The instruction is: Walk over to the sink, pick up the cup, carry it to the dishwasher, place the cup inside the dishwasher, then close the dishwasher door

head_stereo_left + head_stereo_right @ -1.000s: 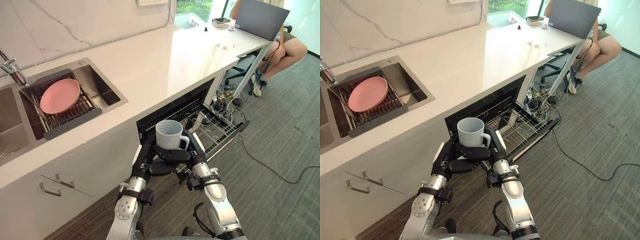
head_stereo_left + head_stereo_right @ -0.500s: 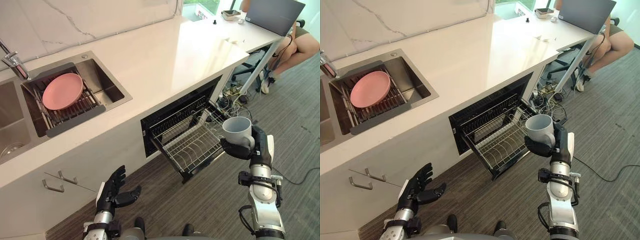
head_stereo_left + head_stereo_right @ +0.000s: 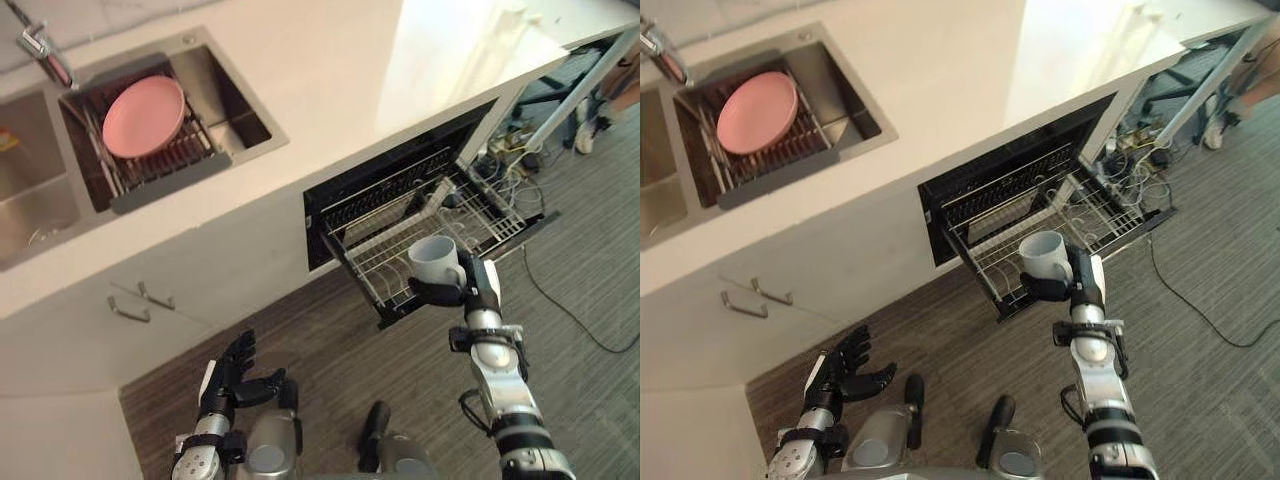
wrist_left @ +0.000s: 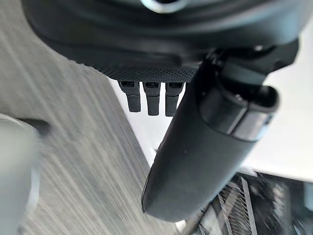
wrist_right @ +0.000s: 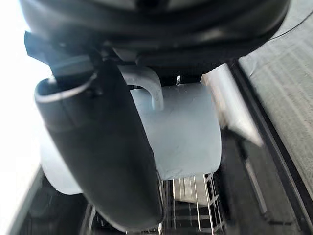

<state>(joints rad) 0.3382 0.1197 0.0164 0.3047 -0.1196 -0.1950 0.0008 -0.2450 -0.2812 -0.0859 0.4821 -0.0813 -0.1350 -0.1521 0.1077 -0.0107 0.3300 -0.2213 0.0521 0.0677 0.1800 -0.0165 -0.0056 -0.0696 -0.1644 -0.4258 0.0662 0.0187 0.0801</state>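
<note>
Stereo head pair looking steeply down, wrist cameras very close, right wrist sharing dishwasher rack [image 3: 372, 250]

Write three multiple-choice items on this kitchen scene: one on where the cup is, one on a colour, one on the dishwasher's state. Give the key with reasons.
1. Where is the cup?
A. On a shelf
B. In the right hand, at the front of the wire rack
C. In a bucket

2. What colour is the plate in the sink?
A. Blue
B. Green
C. Pink

3. What state is the dishwasher in?
A. Open, wire rack pulled out
B. Shut
C. Open, wire rack pushed fully in

Key:
1 B: the right hand's fingers curl round the cup, and the right wrist view shows rack wires below it.
2 C: the plate lying in the sink is plainly pink.
3 A: the dark opening shows under the counter, and the rack juts out over the floor.
</note>
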